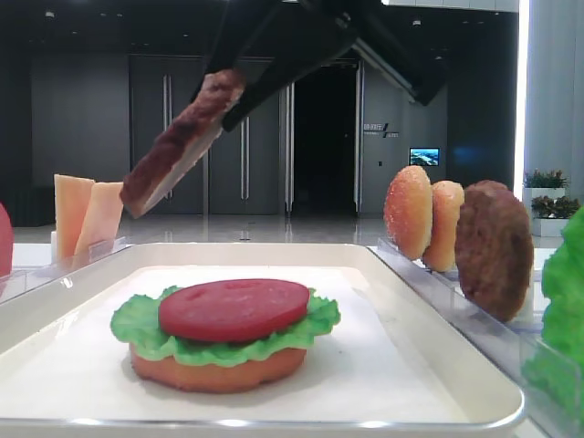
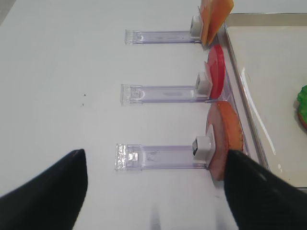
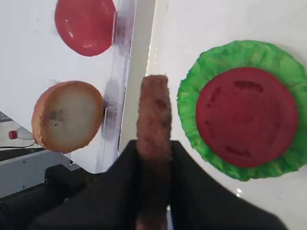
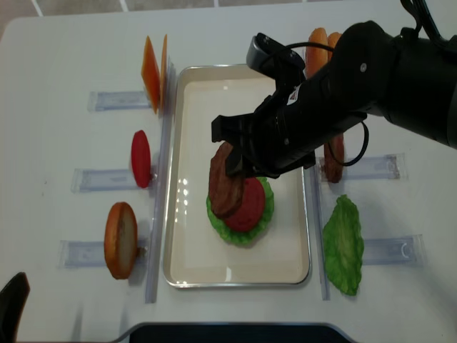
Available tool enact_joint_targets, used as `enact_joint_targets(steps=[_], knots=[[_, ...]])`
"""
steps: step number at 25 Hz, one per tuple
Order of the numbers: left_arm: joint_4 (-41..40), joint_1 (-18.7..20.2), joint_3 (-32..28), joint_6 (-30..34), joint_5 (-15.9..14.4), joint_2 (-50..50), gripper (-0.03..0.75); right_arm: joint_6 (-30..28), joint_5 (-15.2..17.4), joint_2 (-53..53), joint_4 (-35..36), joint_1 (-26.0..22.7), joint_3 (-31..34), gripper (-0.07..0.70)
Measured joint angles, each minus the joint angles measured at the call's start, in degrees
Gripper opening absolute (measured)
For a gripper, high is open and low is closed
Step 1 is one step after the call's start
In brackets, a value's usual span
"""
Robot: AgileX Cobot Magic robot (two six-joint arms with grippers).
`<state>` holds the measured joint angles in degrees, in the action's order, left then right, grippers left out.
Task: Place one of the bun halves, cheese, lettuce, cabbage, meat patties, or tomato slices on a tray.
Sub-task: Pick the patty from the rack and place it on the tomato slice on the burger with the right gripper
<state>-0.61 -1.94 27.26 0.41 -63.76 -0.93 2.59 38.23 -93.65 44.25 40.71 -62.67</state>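
The right gripper [image 3: 154, 191], black-sleeved, is clamped on the edge of a thick dark-brown meat patty [image 1: 179, 144], holding it tilted in the air above the large white rectangular tray [image 4: 187, 236]. On the tray floor sits a stack: a golden-orange bun half [image 1: 217, 370] at the bottom, a ruffled bright-green lettuce leaf [image 1: 137, 322] over it, and a flat red tomato slice [image 1: 234, 308] on top. The patty hangs above the stack, not touching it. A second dark-brown patty [image 1: 494, 248] stands in the clear plastic rack [image 1: 456, 306] beside the tray. The left gripper's [image 2: 153, 191] black fingers [image 2: 48, 196] stand wide apart, holding nothing, over the white table [image 2: 57, 86].
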Motion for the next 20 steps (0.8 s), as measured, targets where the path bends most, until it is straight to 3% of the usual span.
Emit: enact_joint_targets(steps=[7, 20], knots=[[0.0, 0.0, 0.0, 0.0, 0.0, 0.0, 0.695, -4.39, -2.86, -1.02, 4.29, 0.0, 1.44, 0.145], [0.0, 0.0, 0.0, 0.0, 0.0, 0.0, 0.695, -7.02, -2.99, -5.45, 5.05, 0.0, 1.57, 0.145]])
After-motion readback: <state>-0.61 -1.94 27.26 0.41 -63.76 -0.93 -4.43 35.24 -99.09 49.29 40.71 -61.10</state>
